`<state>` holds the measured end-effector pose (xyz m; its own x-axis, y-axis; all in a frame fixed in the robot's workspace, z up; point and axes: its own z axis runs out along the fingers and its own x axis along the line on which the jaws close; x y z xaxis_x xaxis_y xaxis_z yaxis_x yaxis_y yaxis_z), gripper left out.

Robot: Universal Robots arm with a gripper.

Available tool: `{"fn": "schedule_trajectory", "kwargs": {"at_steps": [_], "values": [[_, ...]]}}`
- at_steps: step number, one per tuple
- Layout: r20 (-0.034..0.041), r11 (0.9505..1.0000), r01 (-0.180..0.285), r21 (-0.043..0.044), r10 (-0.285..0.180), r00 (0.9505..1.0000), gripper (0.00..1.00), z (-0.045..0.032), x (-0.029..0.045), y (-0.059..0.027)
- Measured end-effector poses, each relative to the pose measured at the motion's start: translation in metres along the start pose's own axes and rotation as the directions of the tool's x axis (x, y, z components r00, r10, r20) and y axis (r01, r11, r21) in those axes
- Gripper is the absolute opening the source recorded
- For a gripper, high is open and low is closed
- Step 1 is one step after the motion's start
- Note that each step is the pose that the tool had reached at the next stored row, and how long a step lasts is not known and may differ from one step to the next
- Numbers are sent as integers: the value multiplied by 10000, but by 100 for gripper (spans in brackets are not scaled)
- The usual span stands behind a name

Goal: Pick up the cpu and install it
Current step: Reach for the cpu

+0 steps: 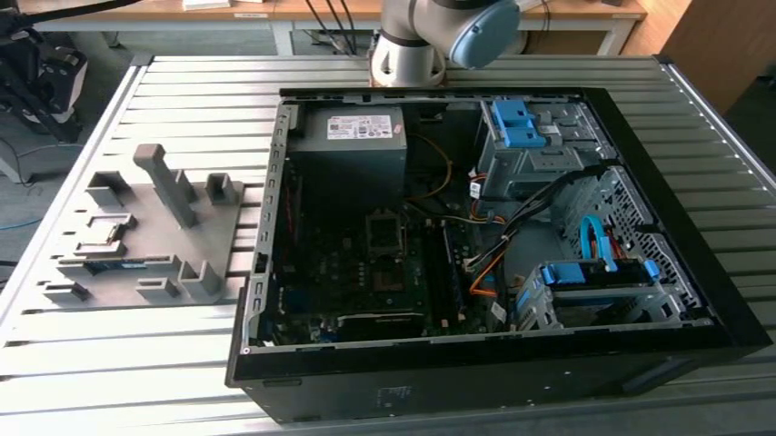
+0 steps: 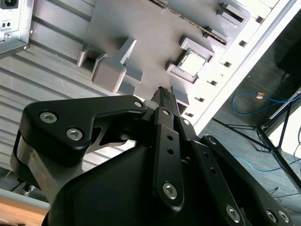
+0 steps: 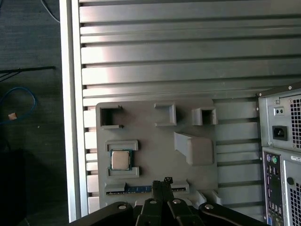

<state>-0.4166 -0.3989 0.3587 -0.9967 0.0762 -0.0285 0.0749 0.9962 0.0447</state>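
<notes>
The cpu (image 3: 120,160) is a small silvery square chip lying flat in a framed seat on the grey fixture plate (image 3: 155,141). The second wrist view shows the cpu (image 2: 193,63) and plate (image 2: 141,42) too. In the exterior view the cpu (image 1: 108,231) sits on the plate (image 1: 231,236), on that view's left of the open computer case (image 1: 485,381). My gripper (image 3: 162,181) hangs well above the plate. Its black fingers are shut together with nothing between them, also seen in the second wrist view (image 2: 164,92). The motherboard's socket (image 1: 382,227) lies inside the case.
A narrow blue memory stick (image 3: 136,189) lies in a slot on the plate beside the cpu. A tall grey post (image 3: 195,149) and several brackets rise from the plate. The case's rear panel (image 3: 282,141) stands close by. The slatted table's edge (image 3: 70,117) drops to the floor.
</notes>
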Motion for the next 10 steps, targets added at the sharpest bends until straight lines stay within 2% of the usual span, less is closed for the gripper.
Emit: {"fn": "schedule_trajectory", "kwargs": {"at_steps": [10], "values": [[1,10000,0,0,0,10000,10,59,7,-3]]}}
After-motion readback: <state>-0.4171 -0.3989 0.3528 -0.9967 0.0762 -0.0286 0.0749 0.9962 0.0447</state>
